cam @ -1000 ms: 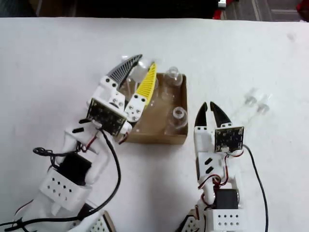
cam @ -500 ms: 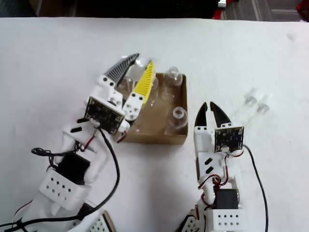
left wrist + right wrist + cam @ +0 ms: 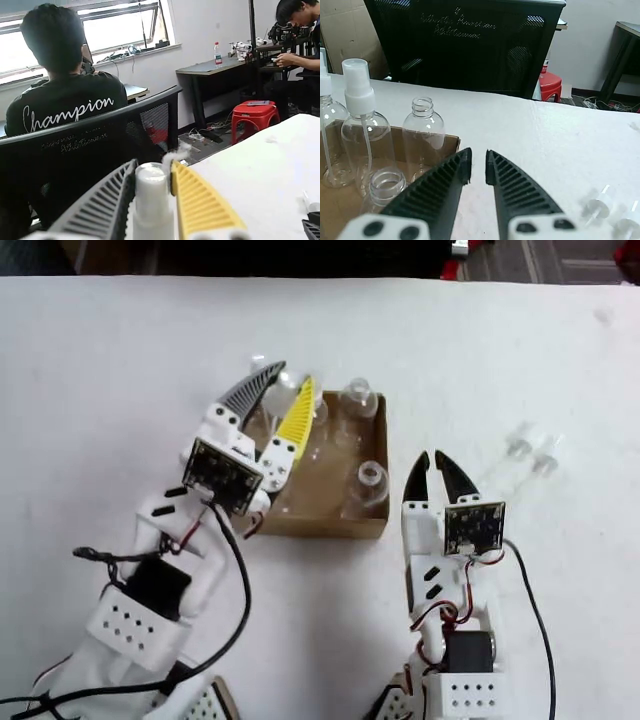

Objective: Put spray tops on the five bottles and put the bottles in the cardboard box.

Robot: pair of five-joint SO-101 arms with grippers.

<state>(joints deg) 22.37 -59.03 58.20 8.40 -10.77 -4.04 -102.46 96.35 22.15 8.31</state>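
Observation:
In the left wrist view my left gripper (image 3: 152, 167), one grey and one yellow finger, is shut on the white spray top (image 3: 150, 200) of a clear bottle. The high view places that left gripper (image 3: 296, 373) over the far left corner of the cardboard box (image 3: 320, 525). The box also holds two topless bottles, one (image 3: 358, 400) at the far side and one (image 3: 372, 485) at the near right. A bottle with a spray top (image 3: 362, 125) stands in the box beside them. To the right of the box, my right gripper (image 3: 431, 456) is slightly open and holds nothing.
Two loose spray tops (image 3: 518, 448) (image 3: 545, 462) lie on the white table to the right of the right gripper, also seen low in the right wrist view (image 3: 600, 205). The table's far edge runs along the top, with a black chair (image 3: 470, 45) behind it.
The left gripper's fingers have stayed shut on the spray top and shifted slightly left. The right arm has not moved.

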